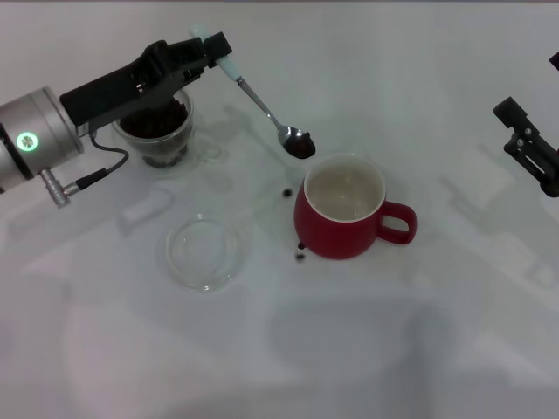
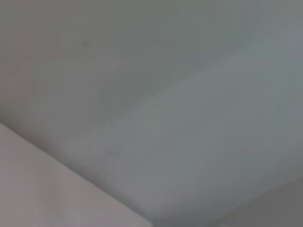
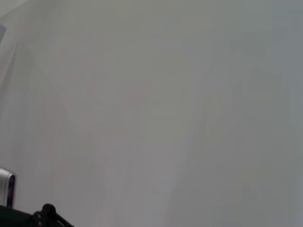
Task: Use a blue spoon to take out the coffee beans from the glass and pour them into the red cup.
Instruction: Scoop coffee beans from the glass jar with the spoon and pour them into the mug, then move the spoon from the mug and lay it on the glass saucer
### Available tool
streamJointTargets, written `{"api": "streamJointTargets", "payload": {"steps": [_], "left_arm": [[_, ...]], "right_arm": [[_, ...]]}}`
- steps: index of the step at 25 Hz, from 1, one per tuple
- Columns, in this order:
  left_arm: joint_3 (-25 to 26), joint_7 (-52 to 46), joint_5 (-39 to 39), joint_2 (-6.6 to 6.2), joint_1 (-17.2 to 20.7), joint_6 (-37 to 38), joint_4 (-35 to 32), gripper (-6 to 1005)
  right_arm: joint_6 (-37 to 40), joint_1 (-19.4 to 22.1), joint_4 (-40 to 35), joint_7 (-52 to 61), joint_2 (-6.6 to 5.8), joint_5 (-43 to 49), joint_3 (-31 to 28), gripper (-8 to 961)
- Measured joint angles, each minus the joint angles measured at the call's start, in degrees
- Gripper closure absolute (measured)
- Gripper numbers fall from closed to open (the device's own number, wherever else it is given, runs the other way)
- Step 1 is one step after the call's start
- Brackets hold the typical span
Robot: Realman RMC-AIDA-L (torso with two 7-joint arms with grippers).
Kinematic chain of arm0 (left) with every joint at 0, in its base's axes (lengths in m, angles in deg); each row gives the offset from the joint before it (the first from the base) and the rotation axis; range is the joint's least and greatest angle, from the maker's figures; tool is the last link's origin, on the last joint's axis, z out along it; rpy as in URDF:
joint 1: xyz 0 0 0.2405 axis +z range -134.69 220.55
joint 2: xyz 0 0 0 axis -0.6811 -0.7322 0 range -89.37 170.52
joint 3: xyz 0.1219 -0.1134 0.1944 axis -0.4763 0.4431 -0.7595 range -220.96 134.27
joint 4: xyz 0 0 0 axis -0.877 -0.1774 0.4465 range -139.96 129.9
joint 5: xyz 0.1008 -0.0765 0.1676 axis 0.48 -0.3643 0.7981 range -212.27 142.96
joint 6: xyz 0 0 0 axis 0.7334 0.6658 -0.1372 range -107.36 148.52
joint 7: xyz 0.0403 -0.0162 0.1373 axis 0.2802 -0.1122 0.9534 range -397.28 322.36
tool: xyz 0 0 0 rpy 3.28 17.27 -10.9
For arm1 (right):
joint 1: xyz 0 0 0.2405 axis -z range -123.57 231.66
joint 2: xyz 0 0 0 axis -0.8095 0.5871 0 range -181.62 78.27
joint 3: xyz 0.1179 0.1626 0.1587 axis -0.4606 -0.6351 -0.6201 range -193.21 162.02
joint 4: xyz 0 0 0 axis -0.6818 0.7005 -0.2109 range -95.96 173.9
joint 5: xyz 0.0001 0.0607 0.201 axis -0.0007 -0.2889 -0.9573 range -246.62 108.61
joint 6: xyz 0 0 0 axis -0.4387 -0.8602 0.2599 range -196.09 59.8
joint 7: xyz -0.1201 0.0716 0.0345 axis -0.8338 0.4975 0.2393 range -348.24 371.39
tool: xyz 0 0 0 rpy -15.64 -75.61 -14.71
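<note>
In the head view my left gripper (image 1: 212,48) is shut on the pale blue handle of the blue spoon (image 1: 262,103). The spoon slants down to the right, its silver bowl loaded with dark coffee beans (image 1: 301,147) just beside the rim of the red cup (image 1: 345,218). The cup's cream inside looks bare. The glass (image 1: 162,131), partly hidden under my left arm, holds more dark beans. My right gripper (image 1: 528,144) hangs parked at the right edge. Both wrist views show blurred pale surface, the right one also a dark gripper part and a silver piece in its bottom-left corner.
A shallow clear glass dish (image 1: 203,253) lies on the white table (image 1: 262,349) in front of the glass. Two stray beans (image 1: 300,253) lie on the table close to the cup's left side.
</note>
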Motion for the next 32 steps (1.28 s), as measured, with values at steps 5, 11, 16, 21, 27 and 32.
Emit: {"api": "streamJointTargets", "payload": {"steps": [5, 11, 16, 21, 27, 32], "left_arm": [[0.0, 2.64, 3.89, 0.2, -2.83, -1.88, 0.15, 874], [0.0, 6.07, 9.54, 0.25, -7.55, -2.07, 0.31, 875], [0.0, 9.49, 11.65, 0.25, -9.72, -2.03, 0.59, 875], [0.0, 11.87, 13.47, 0.26, -11.85, -2.06, 1.74, 875], [0.0, 12.97, 16.1, 0.77, -15.07, -2.09, 4.55, 875], [0.0, 13.12, 17.13, 0.98, -17.01, -1.68, 5.91, 875]], "right_arm": [[-0.18, -0.18, 0.0, 0.0, 0.0, -0.01, 0.0, 194], [-0.8, -0.49, 0.0, 0.0, 0.0, -0.01, 0.0, 194], [-1.12, -0.36, 0.0, 0.08, 0.0, -0.01, 0.0, 193], [-1.46, -0.29, 0.0, 0.21, 0.0, -0.08, 0.0, 193], [-2.09, -0.56, 0.0, 0.38, 0.0, -0.1, 0.01, 193], [-2.22, -0.58, 0.0, 0.42, 0.0, -0.1, -0.02, 194]]}}
